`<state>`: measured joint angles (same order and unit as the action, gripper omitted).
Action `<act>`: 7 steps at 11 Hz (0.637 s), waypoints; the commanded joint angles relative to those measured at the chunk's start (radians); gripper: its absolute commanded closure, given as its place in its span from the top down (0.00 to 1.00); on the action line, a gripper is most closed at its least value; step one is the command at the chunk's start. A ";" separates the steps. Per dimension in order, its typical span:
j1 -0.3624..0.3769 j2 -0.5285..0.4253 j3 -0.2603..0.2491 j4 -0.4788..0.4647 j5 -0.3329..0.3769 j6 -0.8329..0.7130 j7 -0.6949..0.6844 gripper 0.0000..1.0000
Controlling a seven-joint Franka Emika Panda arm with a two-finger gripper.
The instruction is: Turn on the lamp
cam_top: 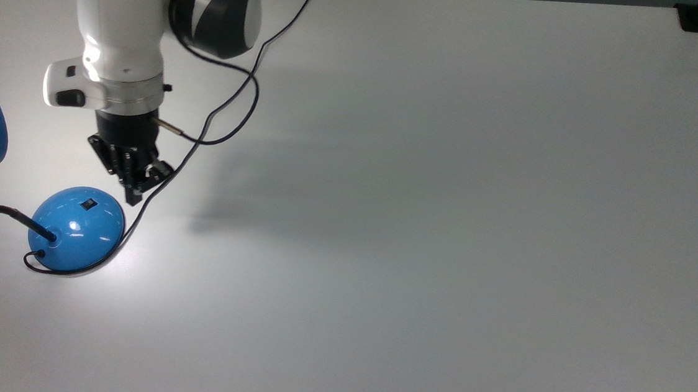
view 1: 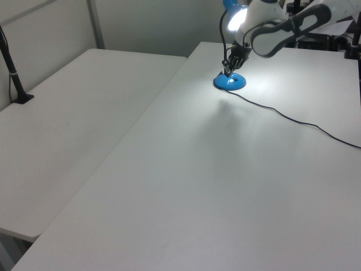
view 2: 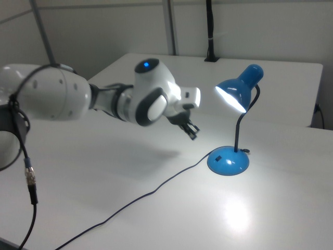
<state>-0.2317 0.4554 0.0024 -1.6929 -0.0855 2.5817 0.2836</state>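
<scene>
Your lamp shines already, its switch uncovered; the gripper hangs beside the base, fingers nearly together, holding nothing; you need only retreat clear of the cord

White bench: plain top, being lit by a bright pool of light near the top view's lower left. Second white bench: being shown adjoining it on the left view's left. Black post with clamp base: standing at the second bench's far edge.
</scene>
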 commanded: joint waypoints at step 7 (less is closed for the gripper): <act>0.368 -0.426 0.021 0.005 -0.008 -0.885 -0.155 0.83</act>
<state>0.0938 0.0595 0.0489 -1.6818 -0.0891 1.7496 0.1696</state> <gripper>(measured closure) 0.885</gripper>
